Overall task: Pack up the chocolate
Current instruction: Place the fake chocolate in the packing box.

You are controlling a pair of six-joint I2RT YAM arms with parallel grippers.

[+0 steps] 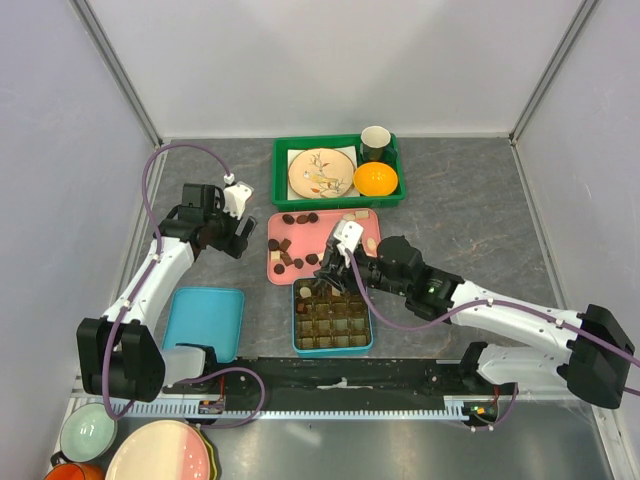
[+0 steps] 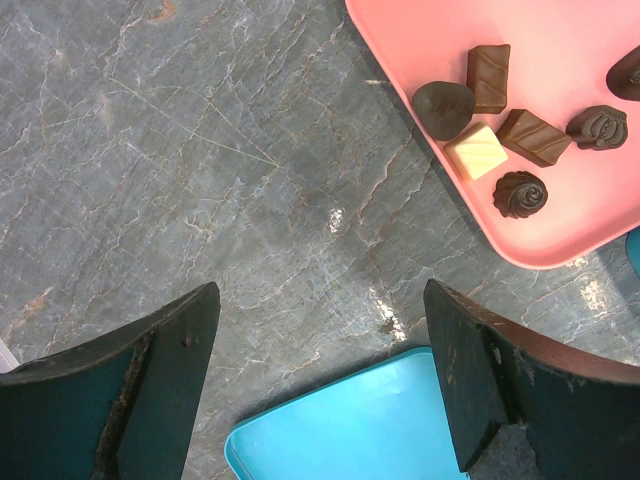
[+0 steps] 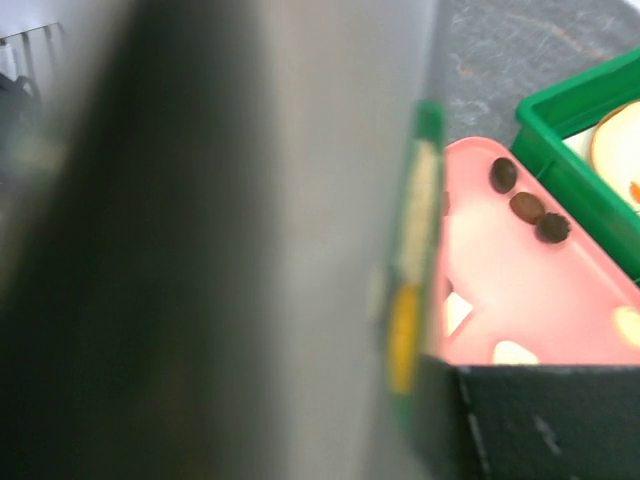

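Note:
Small dark, light-brown and cream chocolate pieces (image 1: 285, 260) lie on a pink tray (image 1: 325, 238). A teal box (image 1: 333, 351) with a brown compartment grid sits just in front of the tray, with a few pieces in it. My right gripper (image 1: 325, 272) hangs over the box's far left corner, at the tray's near edge. Its wrist view is mostly blocked by a blurred grey surface, with one dark finger (image 3: 540, 420) and the tray's chocolates (image 3: 525, 207) beyond. My left gripper (image 2: 320, 300) is open and empty above bare table, with tray chocolates (image 2: 480, 120) to its upper right.
A teal lid (image 1: 205, 320) lies left of the box and shows in the left wrist view (image 2: 360, 430). A green basket (image 1: 283, 170) at the back holds a plate (image 1: 320, 172), a dark cup (image 1: 375, 143) and an orange (image 1: 376, 180) bowl. Bowls sit at the near left (image 1: 160, 455).

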